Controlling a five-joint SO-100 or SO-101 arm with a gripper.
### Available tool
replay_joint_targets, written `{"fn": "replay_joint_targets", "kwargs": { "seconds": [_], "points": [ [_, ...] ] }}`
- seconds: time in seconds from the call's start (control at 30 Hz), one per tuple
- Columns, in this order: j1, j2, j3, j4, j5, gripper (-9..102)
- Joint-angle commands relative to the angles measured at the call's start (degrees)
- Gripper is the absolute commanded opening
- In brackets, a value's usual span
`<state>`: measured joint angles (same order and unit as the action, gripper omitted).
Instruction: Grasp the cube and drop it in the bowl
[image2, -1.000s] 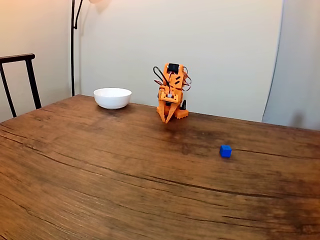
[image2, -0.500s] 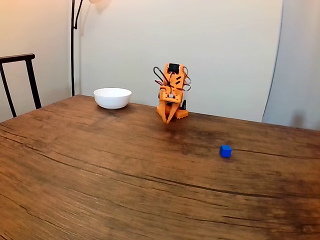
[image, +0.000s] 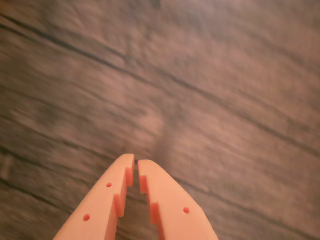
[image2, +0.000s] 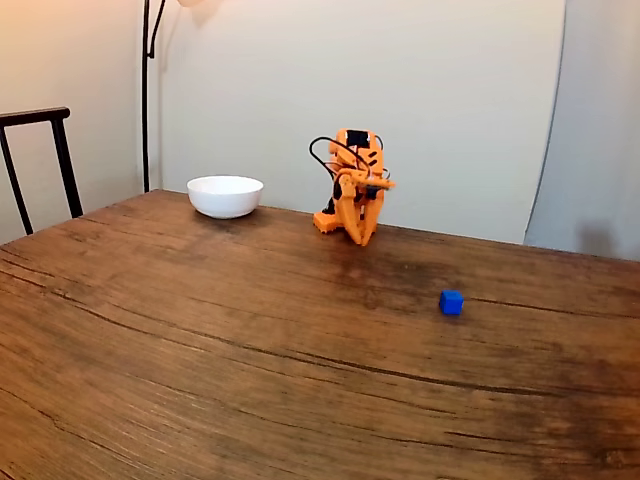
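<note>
- Bench (image2: 200, 360): dark brown wood with strong wavy grain and darker streaks running mostly left to right in the fixed view; it takes up the whole lower part of that view.
- Arm (image2: 357, 185): orange, folded compactly, standing at the far edge of the bench near the wall, slightly right of centre in the fixed view. Black cables loop over its top.
- End effector (image: 136, 167): in the wrist view two orange fingers enter from the bottom edge, tips pointing up the frame. The jaws stand nearly together, with just a thin slit between the tips and nothing between them. It hangs above bare wood.
- End effector in the fixed view (image2: 362, 238): points downward, close to the bench surface just in front of the arm's base.
- Wrist view is blurred; the wood grain shows as diagonal dark lines, fine detail not readable.
- Cube (image2: 451, 302): small, bright blue, resting on the bench to the right of and nearer the camera than the arm, well apart from the end effector.
- Bowl (image2: 225, 196): white, round, sitting on the far part of the bench to the left of the arm, well apart from the cube.
- Room: plain pale wall (image2: 450, 100) behind the bench; a thin black lamp pole (image2: 146, 90) stands upright at the left; a dark chair back (image2: 40, 160) shows at the far left edge; a light grey curtain-like panel (image2: 595, 130) on the right.
</note>
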<state>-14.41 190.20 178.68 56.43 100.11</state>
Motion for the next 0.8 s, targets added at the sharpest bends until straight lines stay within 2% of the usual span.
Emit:
{"fn": "replay_joint_targets", "kwargs": {
  "seconds": [0.0,0.2,0.4,0.63,0.77],
  "points": [
    [-2.0,0.2,-1.1,-4.9,-0.4,-1],
    [-4.8,0.2,-1.9,-13.8,-4.0,-1],
    [-5.4,0.1,-6.8,-14.0,-3.5,0],
    [-5.3,-0.1,-13.2,-13.9,2.4,0],
    [-5.3,-0.1,-16.7,-9.8,2.8,0]
  ]
}}
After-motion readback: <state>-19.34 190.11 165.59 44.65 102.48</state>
